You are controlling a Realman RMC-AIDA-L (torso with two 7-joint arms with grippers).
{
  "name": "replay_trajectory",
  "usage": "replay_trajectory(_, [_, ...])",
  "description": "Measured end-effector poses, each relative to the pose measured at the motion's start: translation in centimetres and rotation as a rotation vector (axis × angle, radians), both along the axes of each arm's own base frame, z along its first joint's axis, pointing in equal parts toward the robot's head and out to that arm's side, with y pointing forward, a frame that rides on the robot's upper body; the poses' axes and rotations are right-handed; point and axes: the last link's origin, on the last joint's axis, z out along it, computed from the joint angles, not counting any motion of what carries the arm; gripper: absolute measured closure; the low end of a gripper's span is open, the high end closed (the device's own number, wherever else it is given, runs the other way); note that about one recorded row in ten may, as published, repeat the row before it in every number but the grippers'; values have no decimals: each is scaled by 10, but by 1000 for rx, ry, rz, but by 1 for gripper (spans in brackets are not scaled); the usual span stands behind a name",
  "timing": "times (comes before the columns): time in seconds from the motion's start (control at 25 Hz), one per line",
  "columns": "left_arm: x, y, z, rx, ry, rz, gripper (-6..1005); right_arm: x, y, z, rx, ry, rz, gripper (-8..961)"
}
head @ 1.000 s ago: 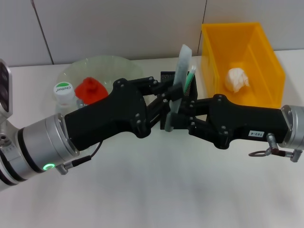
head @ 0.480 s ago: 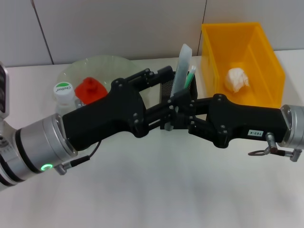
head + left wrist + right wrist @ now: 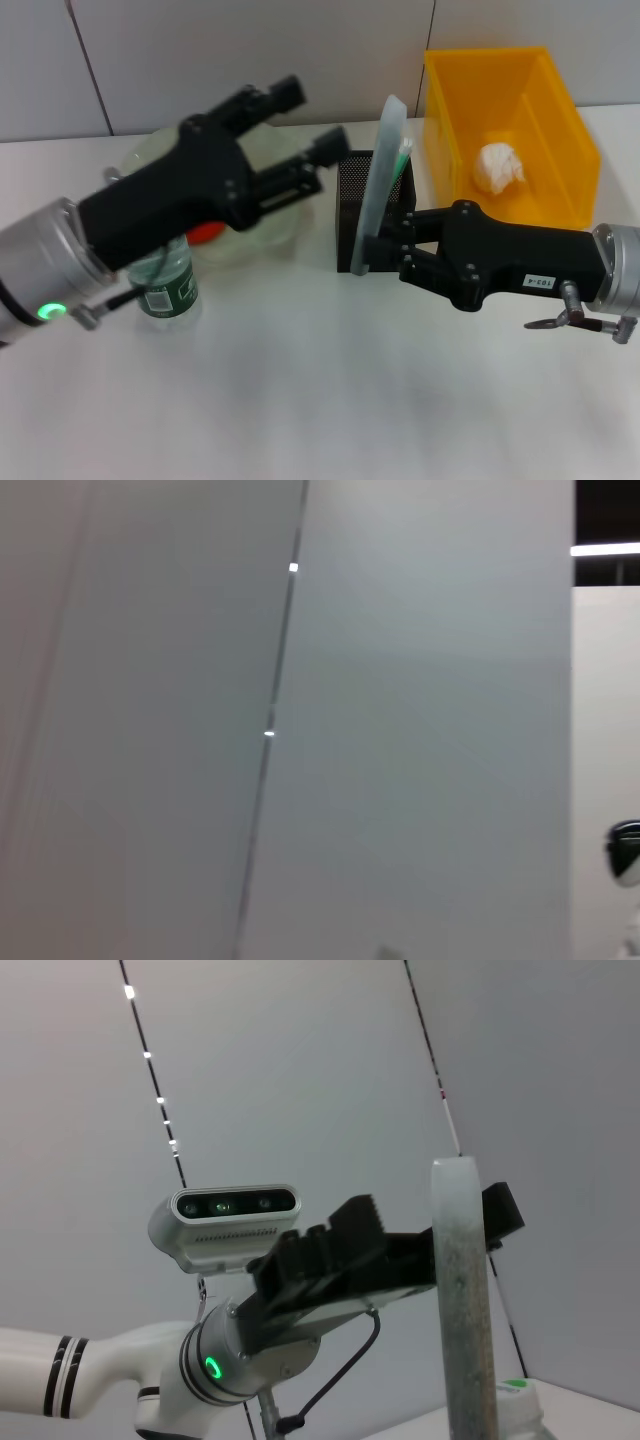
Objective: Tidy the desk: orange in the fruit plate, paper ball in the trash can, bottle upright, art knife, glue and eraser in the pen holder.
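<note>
The pen holder (image 3: 362, 190), a black mesh cup, is standing near the middle of the surface (image 3: 330, 400). The right pincer (image 3: 385, 250) is sitting just in front of the pen holder, pinching the lower end of the art knife (image 3: 378, 180), which is held upright in the air, clear of the holder. The left pincer (image 3: 300, 125) is hanging spread and empty, up and to the left of the pen holder, above the fruit plate (image 3: 255, 225). The bottle (image 3: 165, 285) is standing upright farther left. The paper ball (image 3: 500, 165) is lying inside the yellow trash can (image 3: 555, 110), right of the pen holder.
</note>
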Motion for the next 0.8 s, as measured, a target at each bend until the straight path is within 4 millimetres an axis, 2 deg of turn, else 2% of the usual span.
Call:
replay_trajectory(0.24, [-33,14,17,78,60,113,187,5,1,2,20,-12,-25,792])
replay_trajectory(0.36, [-50,14,25,98,96,152,187,9,3,4,38,-23,-41,793])
replay_trajectory(0.52, [-70,2,33,74,130,173,188,13,6,10,64,-44,-68,793])
replay_trajectory(0.68, [-78,-9,35,54,140,157,188,16,12,16,96,-62,-95,792])
replay_trajectory(0.8, [-82,-26,32,16,155,118,189,18,18,19,120,-81,-119,792])
